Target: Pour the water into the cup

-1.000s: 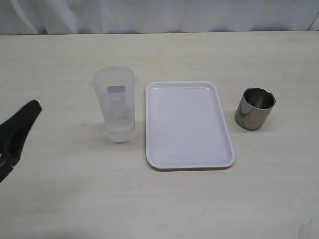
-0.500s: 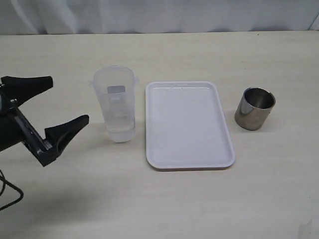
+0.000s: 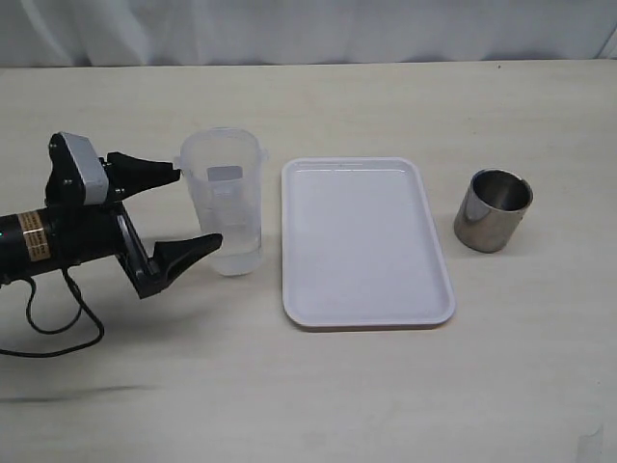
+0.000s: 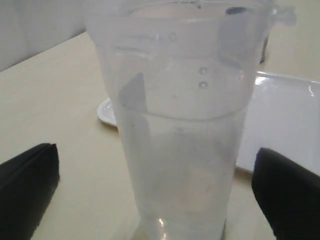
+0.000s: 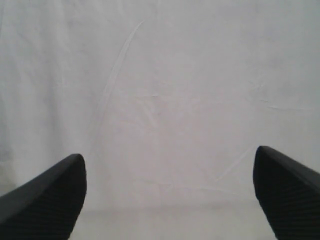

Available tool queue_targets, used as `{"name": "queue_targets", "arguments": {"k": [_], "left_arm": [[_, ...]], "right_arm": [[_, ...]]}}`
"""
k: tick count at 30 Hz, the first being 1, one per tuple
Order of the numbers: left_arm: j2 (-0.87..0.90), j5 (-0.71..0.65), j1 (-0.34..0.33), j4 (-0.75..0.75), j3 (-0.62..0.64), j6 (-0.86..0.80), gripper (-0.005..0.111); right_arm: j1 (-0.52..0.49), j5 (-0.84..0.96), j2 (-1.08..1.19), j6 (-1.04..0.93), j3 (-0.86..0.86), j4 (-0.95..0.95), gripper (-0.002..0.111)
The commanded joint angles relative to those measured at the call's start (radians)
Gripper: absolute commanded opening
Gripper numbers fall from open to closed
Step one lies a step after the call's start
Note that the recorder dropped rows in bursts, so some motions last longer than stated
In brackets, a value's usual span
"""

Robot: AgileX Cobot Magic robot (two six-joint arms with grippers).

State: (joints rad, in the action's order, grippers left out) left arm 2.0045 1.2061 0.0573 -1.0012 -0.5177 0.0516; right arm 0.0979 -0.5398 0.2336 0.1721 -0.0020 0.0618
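Note:
The shiny steel cup (image 3: 493, 210) stands upright at the right of the table, empty as far as I can see. A translucent plastic beaker (image 3: 224, 201) left of centre holds a little clear water (image 3: 234, 248) at its bottom. My left gripper (image 3: 198, 207) reaches in from the left, open wide, its fingertips (image 3: 205, 242) level with the beaker's left side and just short of it. In the left wrist view the beaker (image 4: 180, 115) fills the space between the two spread fingers of the left gripper (image 4: 157, 200), untouched. My right gripper (image 5: 167, 200) is open on nothing and faces white cloth.
A white rectangular tray (image 3: 366, 241) lies between beaker and cup, close to the beaker's right side; its corner shows behind the beaker as the tray (image 4: 285, 120). The left arm's black cable (image 3: 58, 333) loops on the table. A white curtain (image 3: 308, 29) hangs behind.
My left arm has swung in from the left edge towards the beaker, with its open fingers now reaching the beaker's left side. Beaker, tray and cup have not moved.

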Motion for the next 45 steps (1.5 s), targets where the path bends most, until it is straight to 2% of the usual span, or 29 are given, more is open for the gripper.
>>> {"name": "queue_targets", "arguments": {"k": [1,14,23,29,41,45], "left_arm": [[0.048,0.015,0.020,-0.012,-0.052,0.000,0.098],[0.102,-0.016,0.097,-0.008,-0.161,0.001,0.098],[0.102,-0.008,0.127,0.048,-0.165,0.004,0.098],[0.102,0.001,0.174,0.080,-0.165,0.004,0.098],[0.102,0.002,0.178,0.113,-0.165,0.004,0.098],[0.102,0.003,0.178,0.097,-0.165,0.052,0.098]], "right_arm": [[-0.003,0.002,0.004,-0.003,0.002,0.011,0.084],[-0.003,0.011,0.004,-0.003,0.002,0.011,0.084],[-0.003,0.015,0.004,-0.003,0.002,0.011,0.084],[-0.003,0.015,0.004,-0.003,0.002,0.011,0.084],[-0.003,0.023,0.004,-0.003,0.002,0.011,0.084],[-0.003,0.025,0.004,-0.003,0.002,0.011,0.084]]}}
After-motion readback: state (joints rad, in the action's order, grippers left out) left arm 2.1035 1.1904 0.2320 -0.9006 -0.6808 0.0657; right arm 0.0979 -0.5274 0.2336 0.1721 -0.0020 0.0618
